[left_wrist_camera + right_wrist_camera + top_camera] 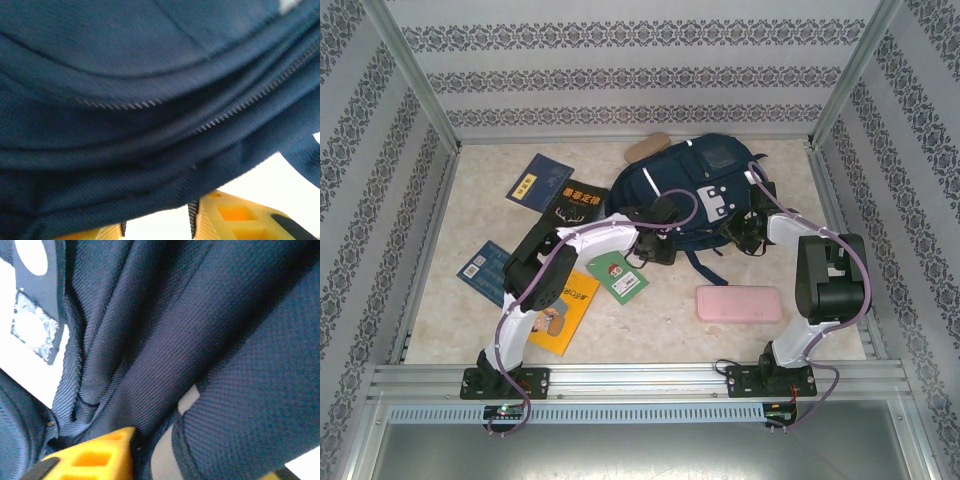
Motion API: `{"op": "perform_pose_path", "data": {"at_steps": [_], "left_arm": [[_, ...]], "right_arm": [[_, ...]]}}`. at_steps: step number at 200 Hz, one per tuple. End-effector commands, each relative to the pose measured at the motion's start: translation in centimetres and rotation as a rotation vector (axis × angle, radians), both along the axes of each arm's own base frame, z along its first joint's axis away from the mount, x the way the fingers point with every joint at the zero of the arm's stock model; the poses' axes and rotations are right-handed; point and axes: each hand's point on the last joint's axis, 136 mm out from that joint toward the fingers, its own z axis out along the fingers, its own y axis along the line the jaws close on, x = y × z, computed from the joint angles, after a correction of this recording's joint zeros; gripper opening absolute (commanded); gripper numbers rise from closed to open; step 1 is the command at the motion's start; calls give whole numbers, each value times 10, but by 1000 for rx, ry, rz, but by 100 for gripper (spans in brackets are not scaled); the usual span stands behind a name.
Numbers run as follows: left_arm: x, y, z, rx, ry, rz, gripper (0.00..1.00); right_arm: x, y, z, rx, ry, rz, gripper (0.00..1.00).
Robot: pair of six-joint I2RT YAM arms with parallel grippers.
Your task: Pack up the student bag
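A: Bag loc?
B: Bag lies rear-centre on worktop, both claws at its near edge.
A: Left claw state?
B: Cannot tell. Overhead: tips masked by wrist. Wrist cam: yellow fingers cut off at btm edge, blurred fabric and zip lying over them.
A: Right claw?
B: Cannot tell either. Wrist cam: one finger against a fabric fold, 2nd barely in frame. Overhead adds pink case, lying apart from bag.
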Motion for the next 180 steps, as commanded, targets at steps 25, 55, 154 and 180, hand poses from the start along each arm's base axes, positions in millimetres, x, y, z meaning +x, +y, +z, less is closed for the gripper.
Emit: {"op": "perform_pose_path", "data": {"at_steps": [25, 55, 154, 180], "left_arm": [[59, 36, -6, 67, -71, 79, 40], [78, 31, 3, 56, -110, 57, 42], [34, -47, 40, -169, -212, 61, 43], [23, -71, 39, -200, -251, 78, 43]], "right_arm": [[2, 17, 12, 78, -14, -6, 0], [12, 34, 29, 108, -47, 2, 0], [31, 39, 19, 97, -15, 0, 0], [28, 39, 16, 106, -8, -11, 0]]}}
